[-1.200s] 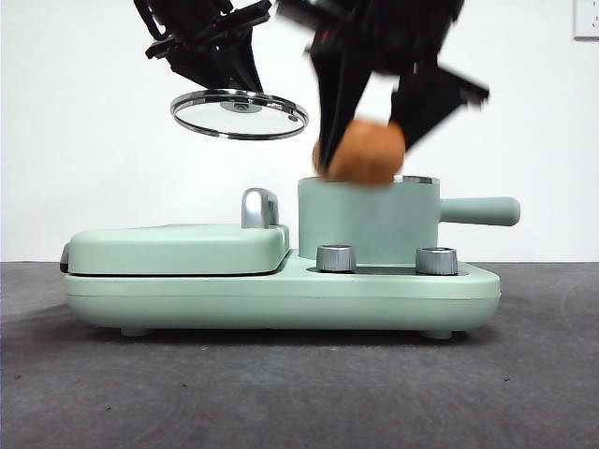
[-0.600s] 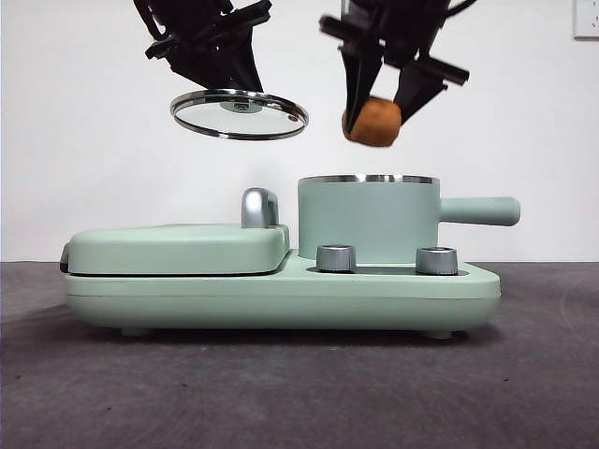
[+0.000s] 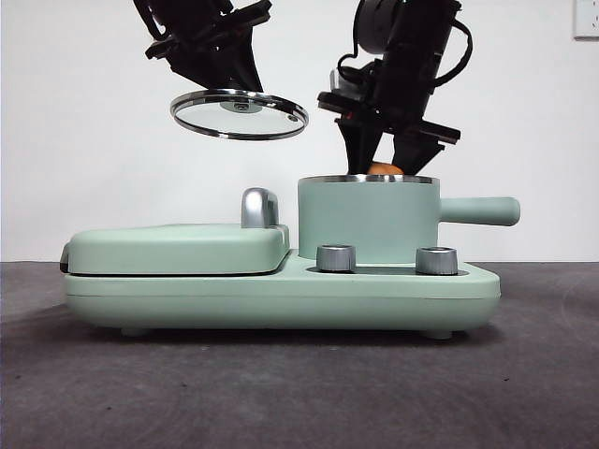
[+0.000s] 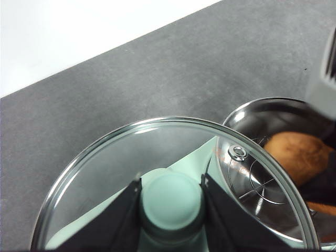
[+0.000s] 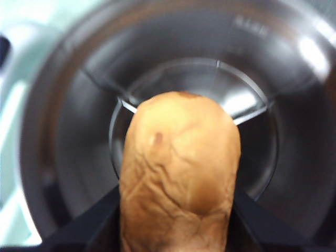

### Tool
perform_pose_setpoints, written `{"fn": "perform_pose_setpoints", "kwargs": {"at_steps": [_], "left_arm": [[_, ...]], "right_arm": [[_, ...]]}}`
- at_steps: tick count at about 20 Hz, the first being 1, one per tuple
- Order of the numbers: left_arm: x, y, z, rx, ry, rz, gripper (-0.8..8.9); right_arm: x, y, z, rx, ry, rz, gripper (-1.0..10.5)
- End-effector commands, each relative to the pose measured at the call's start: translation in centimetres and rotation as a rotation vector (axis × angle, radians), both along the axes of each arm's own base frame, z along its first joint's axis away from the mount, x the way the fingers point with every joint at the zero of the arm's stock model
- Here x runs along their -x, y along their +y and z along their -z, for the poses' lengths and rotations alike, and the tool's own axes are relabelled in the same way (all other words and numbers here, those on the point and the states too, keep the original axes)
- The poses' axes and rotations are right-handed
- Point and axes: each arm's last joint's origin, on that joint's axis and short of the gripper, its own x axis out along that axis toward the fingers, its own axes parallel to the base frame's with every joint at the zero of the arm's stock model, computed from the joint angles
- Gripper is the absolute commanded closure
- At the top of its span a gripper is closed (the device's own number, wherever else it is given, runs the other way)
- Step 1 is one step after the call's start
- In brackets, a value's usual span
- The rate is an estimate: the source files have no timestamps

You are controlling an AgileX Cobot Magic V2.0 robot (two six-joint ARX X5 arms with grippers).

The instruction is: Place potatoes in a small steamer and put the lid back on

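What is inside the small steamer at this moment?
The potato, shut in the right gripper, is lowered into the small steamer, above a wire rack on the steel bottom. The bottom under the potato is hidden. The left gripper holds the lid aside.

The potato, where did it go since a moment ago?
The right gripper carried the potato down into the small steamer; only its top peeks over the steel rim now, and the jaws are still shut on it. The left gripper kept holding the lid by its knob, up in the air, in the same spot. The steamer did not move.
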Motion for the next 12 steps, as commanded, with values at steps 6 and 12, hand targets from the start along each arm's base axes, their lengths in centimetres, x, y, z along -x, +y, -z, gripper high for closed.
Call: {"fn": "perform_pose_setpoints", "kwargs": {"at_steps": [6, 12], "left_arm": [[0.3, 0.0, -1.7, 0.023, -0.069, 0.01, 8.05], [0.4, -0.2, -1.7, 0.023, -0.068, 0.017, 8.06]], "right_arm": [[-0.6, 0.7, 0.2, -0.002, -0.034, -0.031, 5.9], [3.7, -2.7, -8.4, 0.01, -0.115, 0.015, 5.9]]}}
